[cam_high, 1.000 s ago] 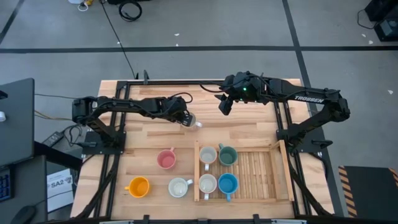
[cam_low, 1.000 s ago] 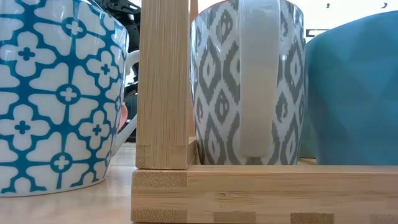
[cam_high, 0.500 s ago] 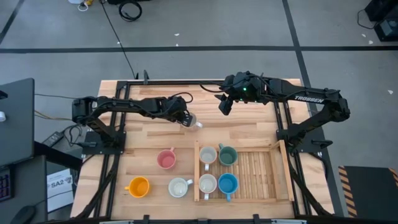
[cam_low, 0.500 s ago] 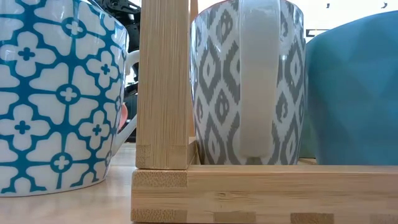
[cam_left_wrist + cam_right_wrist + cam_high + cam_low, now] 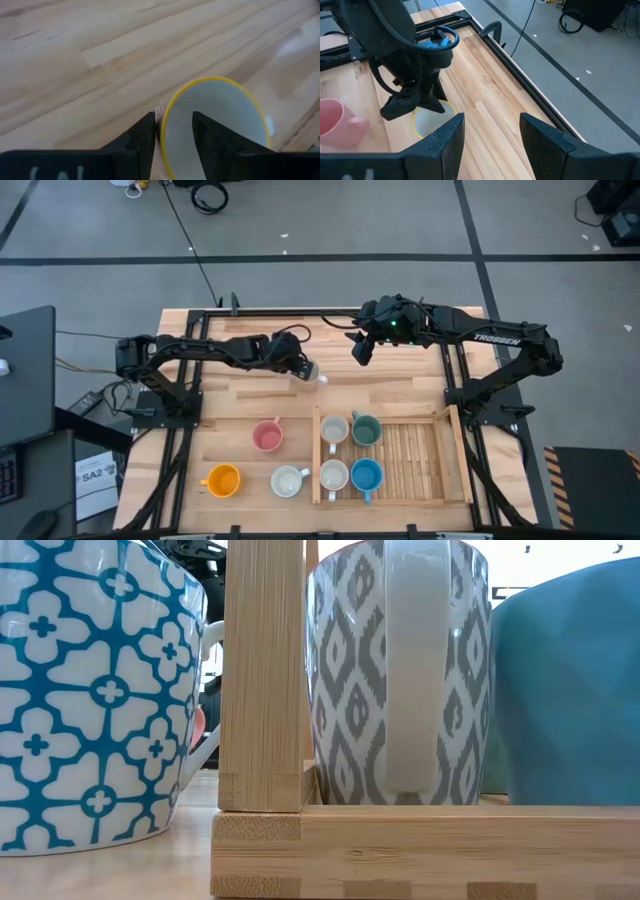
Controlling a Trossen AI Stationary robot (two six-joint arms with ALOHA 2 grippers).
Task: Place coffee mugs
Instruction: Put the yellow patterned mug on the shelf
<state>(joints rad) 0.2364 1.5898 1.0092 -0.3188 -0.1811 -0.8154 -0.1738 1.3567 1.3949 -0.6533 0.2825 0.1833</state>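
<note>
One yellow-rimmed mug (image 5: 316, 374) upright, rim let go by left gripper (image 5: 306, 371), mid-table (image 5: 240, 400), bare wood all around; right gripper (image 5: 360, 350) spread near far edge.

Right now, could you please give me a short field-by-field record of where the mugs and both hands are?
left hand: part open at yellow-rimmed white mug, at the table's far middle
right hand: open, waiting above the far side
bamboo tray: four mugs in its left end
loose on table: pink mug, orange mug, white mug
</note>
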